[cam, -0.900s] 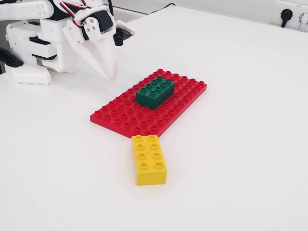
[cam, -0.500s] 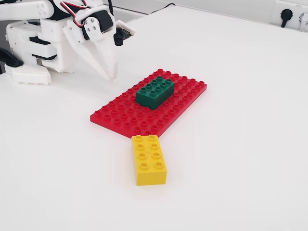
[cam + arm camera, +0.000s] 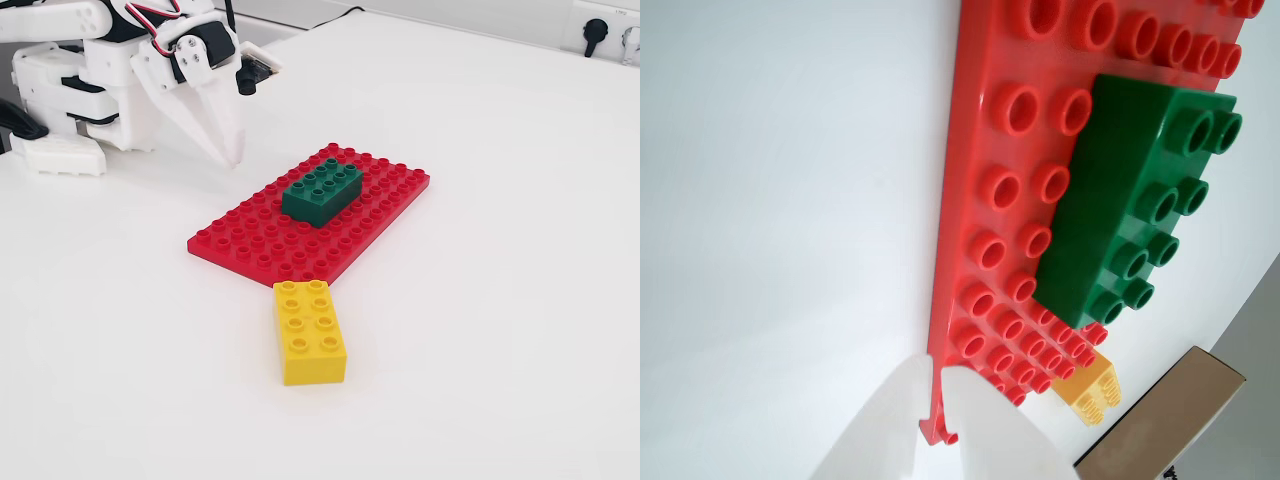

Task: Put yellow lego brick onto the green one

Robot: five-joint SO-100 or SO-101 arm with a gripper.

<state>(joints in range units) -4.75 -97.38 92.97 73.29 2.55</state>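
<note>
- On my fixed view the gripper (image 3: 232,155) hangs above the bare white table (image 3: 500,150), to the left of and behind the red baseplate (image 3: 250,240), touching nothing.
- Its two white fingers (image 3: 215,115) taper down to tips that lie almost together; I see nothing between them, so I read them as closed and empty.
- The wrist view agrees: the two finger tips (image 3: 985,415) rise from the bottom edge with only a thin slit between them, over the near rim of the red baseplate (image 3: 980,200).
- The green one (image 3: 322,190) sits studs-up on the baseplate, toward its far half in the fixed view; in the wrist view the green one (image 3: 1120,210) fills the right-centre of the plate.
- The yellow lego brick (image 3: 311,332) lies studs-up on the table, off the plate, with one short end just beside the baseplate's near edge; I cannot tell whether the two touch.
- From the wrist camera most of the yellow lego brick (image 3: 1088,390) shows past the plate's far edge, beside a brown cardboard box (image 3: 1180,420).
- The yellow brick is well apart from the gripper.
</note>
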